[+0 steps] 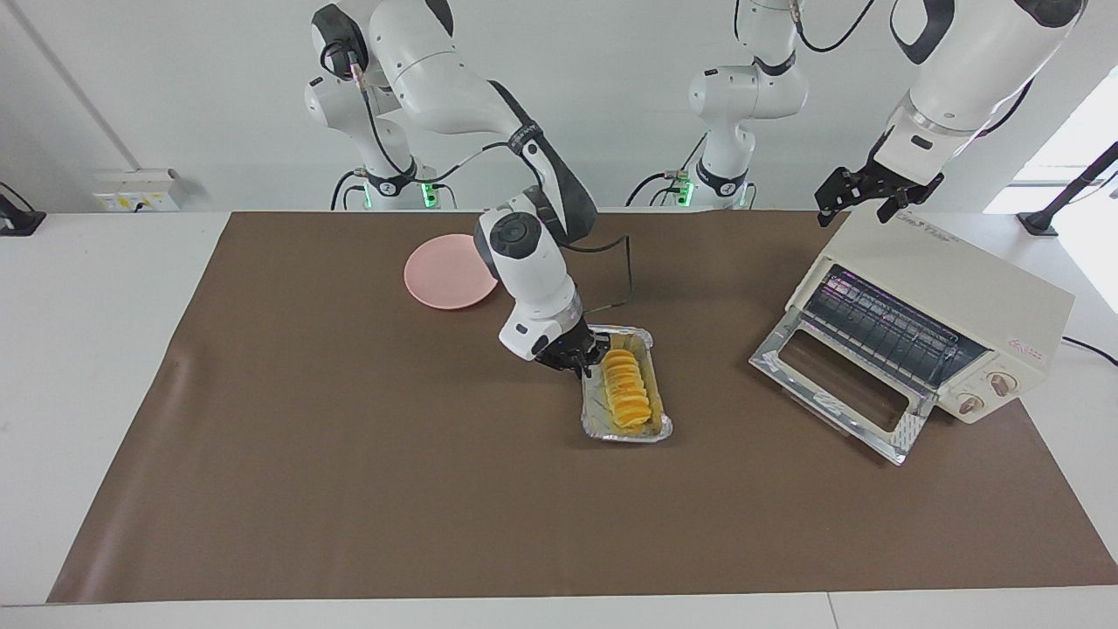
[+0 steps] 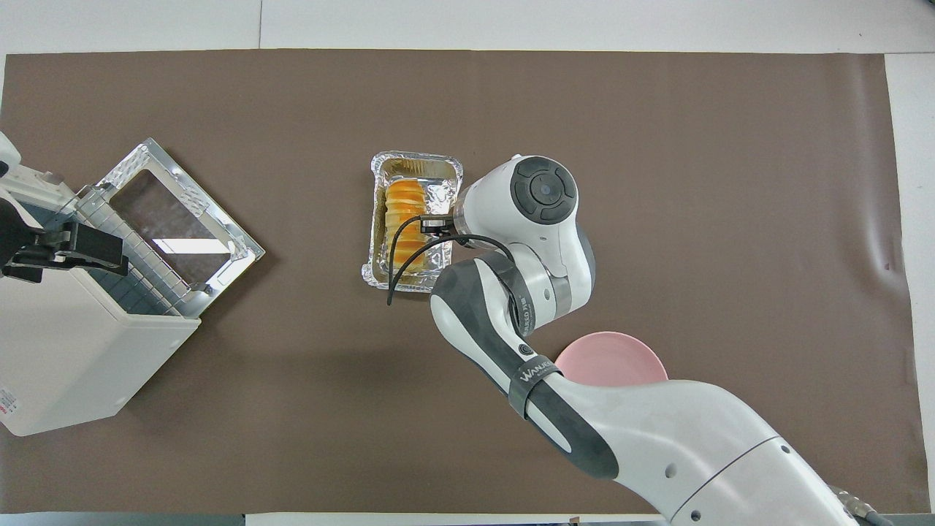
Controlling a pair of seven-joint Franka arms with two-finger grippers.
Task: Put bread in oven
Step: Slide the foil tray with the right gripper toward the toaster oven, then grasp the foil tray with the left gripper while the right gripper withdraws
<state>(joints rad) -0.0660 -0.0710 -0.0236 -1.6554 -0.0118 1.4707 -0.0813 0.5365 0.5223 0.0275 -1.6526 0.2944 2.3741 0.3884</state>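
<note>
- Brown mat covers the tabletop [image 1: 349, 489]. Facing view: the bread [image 1: 627, 390] lies in a foil tray [image 1: 651, 430] mid-table. The right tool [image 1: 583, 357] is down at the tray's end nearer the robots; whether it is spread or pinching, I cannot tell. The oven [image 1: 952, 288], door down, sits toward the left arm's end, the left tool [image 1: 860, 194] over it, spread.
- Overhead view: a pink plate [image 2: 610, 359] sits nearer the robots than the tray [image 2: 416, 162]; the bread [image 2: 404, 204] shows inside.
</note>
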